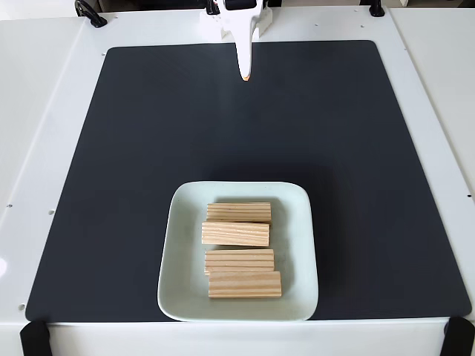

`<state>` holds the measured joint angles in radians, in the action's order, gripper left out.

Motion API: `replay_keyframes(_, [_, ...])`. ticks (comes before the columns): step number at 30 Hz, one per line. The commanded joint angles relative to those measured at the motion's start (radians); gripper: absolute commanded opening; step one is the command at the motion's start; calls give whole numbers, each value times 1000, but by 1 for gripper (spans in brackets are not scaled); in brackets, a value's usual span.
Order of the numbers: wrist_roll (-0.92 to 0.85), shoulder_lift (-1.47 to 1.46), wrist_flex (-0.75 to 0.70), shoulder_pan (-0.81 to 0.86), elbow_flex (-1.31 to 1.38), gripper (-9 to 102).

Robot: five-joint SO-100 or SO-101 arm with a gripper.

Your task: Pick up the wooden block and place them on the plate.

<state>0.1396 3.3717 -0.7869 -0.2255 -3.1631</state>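
The pale mint-white plate (180,297) sits near the front edge of the black mat in the fixed view. Several wooden blocks lie on it lengthwise across, one behind another: the rear one (238,212), one overlapping in front of it (235,234), a third (239,259) and the nearest (245,285). My white gripper (245,73) hangs at the far top edge of the mat, well away from the plate, its fingers together in a narrow point with nothing between them.
A black mat (111,185) covers most of the white table (44,148). Black clamps (33,337) sit at the front corners, and a cable (89,13) lies at the back left. Bare mat lies between gripper and plate.
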Motion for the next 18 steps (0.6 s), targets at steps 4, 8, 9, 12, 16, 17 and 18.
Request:
replay_keyframes(4, [-2,5,-3,-9,2,-1])
replay_keyframes(8, [-3,0,-3,-9,5,-1])
replay_keyframes(9, [-5,-2,-3,-9,6,-1])
replay_keyframes(12, [-6,-2,-3,-9,6,-1])
replay_keyframes(16, [-5,-3,-3,-8,6,-1])
replay_keyframes(17, [-5,-3,-3,-8,6,-1])
replay_keyframes(18, [-5,-3,-3,-8,6,-1])
